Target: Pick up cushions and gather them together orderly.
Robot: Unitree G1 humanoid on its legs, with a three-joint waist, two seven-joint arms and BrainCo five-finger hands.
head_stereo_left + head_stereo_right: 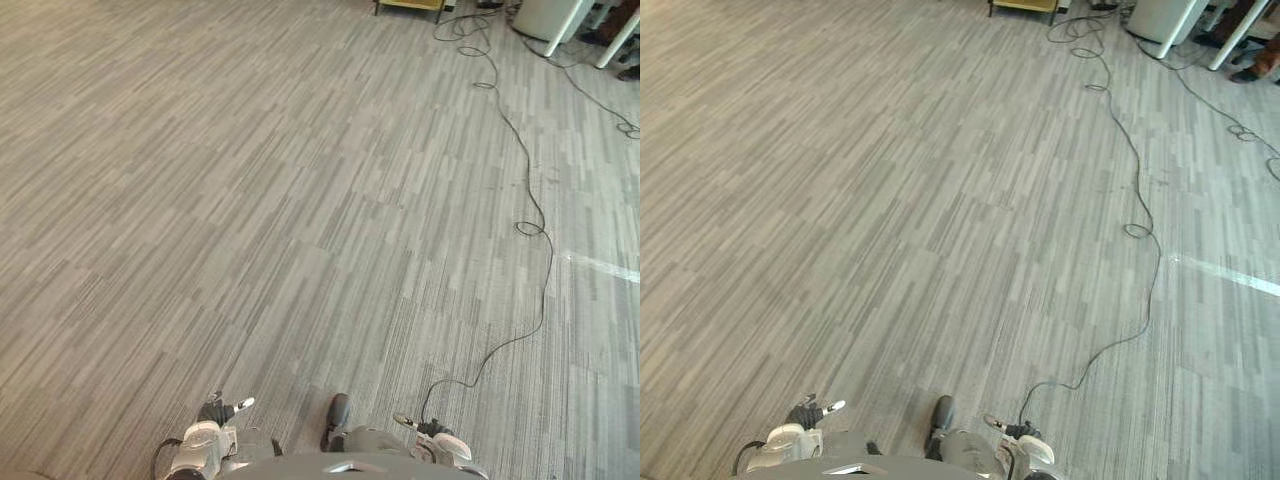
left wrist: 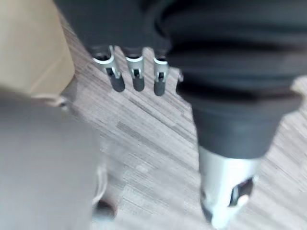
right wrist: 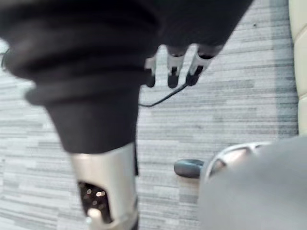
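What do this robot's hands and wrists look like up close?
The left robot hand and right robot hand look alike. Each has a row of slim silver fingers ending in dark rounded tips, with a thicker silver thumb set apart. A dark, ribbed, bellows-like cover wraps the back of the hand and the wrist. No markings can be made out.

Grey striped floor [image 1: 250,200]; white furniture legs [image 1: 560,36] beyond

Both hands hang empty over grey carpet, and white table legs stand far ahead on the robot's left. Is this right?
No. The left eye view shows the white table legs far ahead on the robot's right; the rest holds.
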